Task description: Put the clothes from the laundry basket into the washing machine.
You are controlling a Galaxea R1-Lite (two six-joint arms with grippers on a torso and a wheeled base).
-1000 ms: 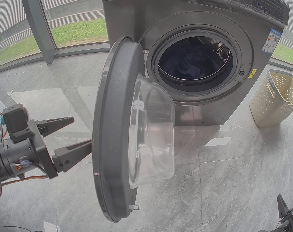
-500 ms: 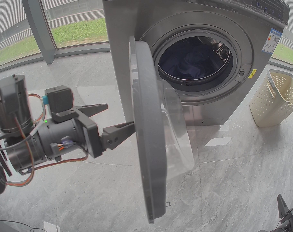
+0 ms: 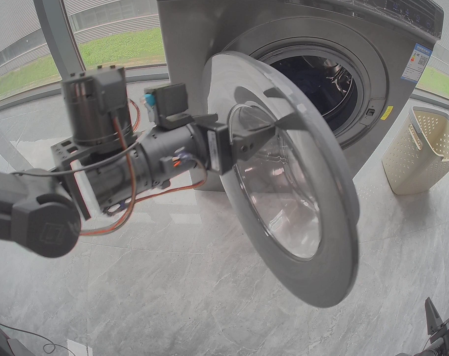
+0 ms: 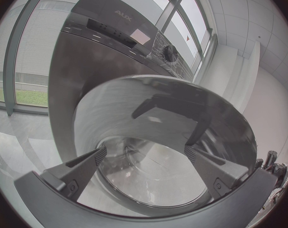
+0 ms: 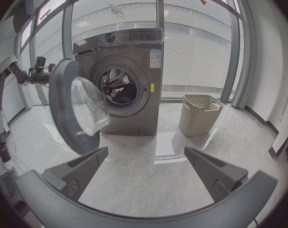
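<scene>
Head view: a grey front-loading washing machine [image 3: 195,35] stands on a pale stone floor [image 3: 160,283]. Its round door [image 3: 328,278] hangs about half open, outer face toward the camera, covering part of the drum opening. Dark clothes [image 3: 308,82] lie inside the drum. The left pincer [image 3: 246,129] is spread wide and holds nothing. Its tips sit at the door's shiny outer face near the window glass, seemingly touching it.

A cream laundry basket [image 3: 427,149] stands on the floor to the machine's right, close by, and no clothes show above its rim. In the right wrist view the right pincer [image 5: 145,149] is also wide and holding nothing. It is low over the floor, well apart from the machine.

The loading looks done, with closing the door likely in hand. The risks:
- The tips press on a smooth, curved surface, so they may skid sideways and lose the door.
- A hard shove could slam it or mark the glass.
- A weak push could leave the latch uncaught.
- Cloth lying near the opening could get trapped in the seal.
</scene>
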